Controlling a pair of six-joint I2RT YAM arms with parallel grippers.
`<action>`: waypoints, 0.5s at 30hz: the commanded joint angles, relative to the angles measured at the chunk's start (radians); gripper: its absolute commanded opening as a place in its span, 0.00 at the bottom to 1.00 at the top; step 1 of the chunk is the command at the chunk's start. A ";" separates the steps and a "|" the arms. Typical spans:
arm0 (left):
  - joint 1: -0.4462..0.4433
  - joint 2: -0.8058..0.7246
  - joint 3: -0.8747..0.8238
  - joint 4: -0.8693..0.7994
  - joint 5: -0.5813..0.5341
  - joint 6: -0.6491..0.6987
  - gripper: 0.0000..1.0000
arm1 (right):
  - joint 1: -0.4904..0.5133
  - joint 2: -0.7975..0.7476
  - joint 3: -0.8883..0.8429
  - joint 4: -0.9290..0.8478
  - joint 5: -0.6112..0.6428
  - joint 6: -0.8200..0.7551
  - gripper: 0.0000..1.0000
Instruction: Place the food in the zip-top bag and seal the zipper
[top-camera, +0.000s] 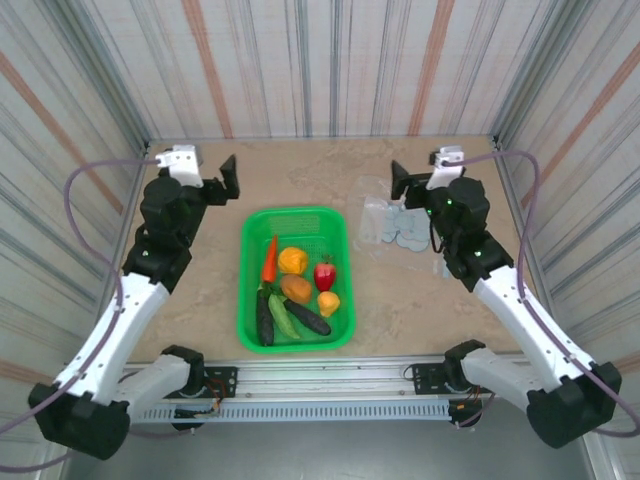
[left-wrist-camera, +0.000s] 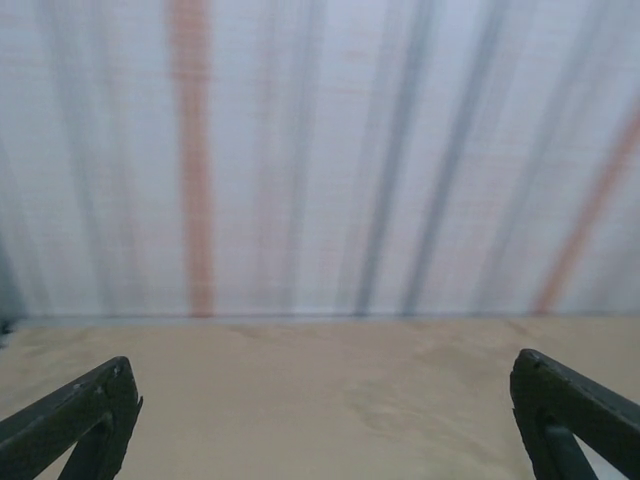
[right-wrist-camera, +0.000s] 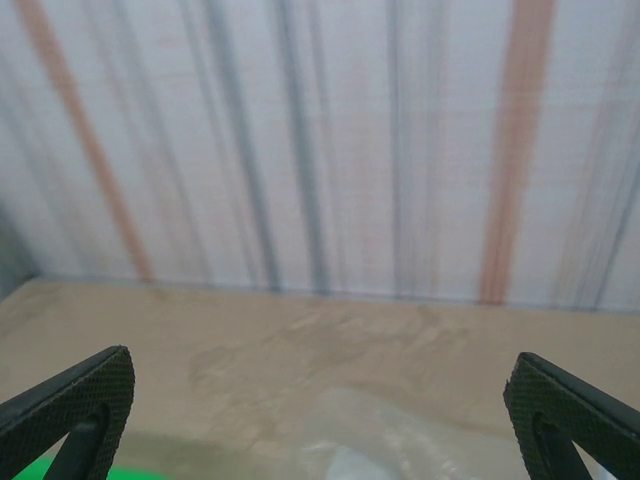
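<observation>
Green plastic basket (top-camera: 244, 285) beside floppy clear bag (top-camera: 386, 222)

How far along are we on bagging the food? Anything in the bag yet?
Nothing looks done yet. All the food, from carrot to strawberry, lies in the green basket. The clear bag lies on the table right of the basket, with no food seen inside. Nothing is in hand: left hand and right hand are open, touching nothing. Left: load every piece, then seal it.

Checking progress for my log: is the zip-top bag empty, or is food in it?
Empty, it seems: the zip-top bag lies flat beside the green basket, which holds all the food.
</observation>
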 joint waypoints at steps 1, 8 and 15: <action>-0.091 -0.027 0.125 -0.479 0.070 0.013 0.99 | 0.113 0.038 0.180 -0.459 0.112 0.100 0.99; 0.044 -0.081 0.062 -0.554 0.350 -0.361 0.99 | -0.276 0.026 0.105 -0.499 -0.438 0.404 0.99; -0.123 0.019 0.002 -0.694 0.299 -0.369 0.99 | -0.388 0.170 0.057 -0.440 -0.506 0.468 0.98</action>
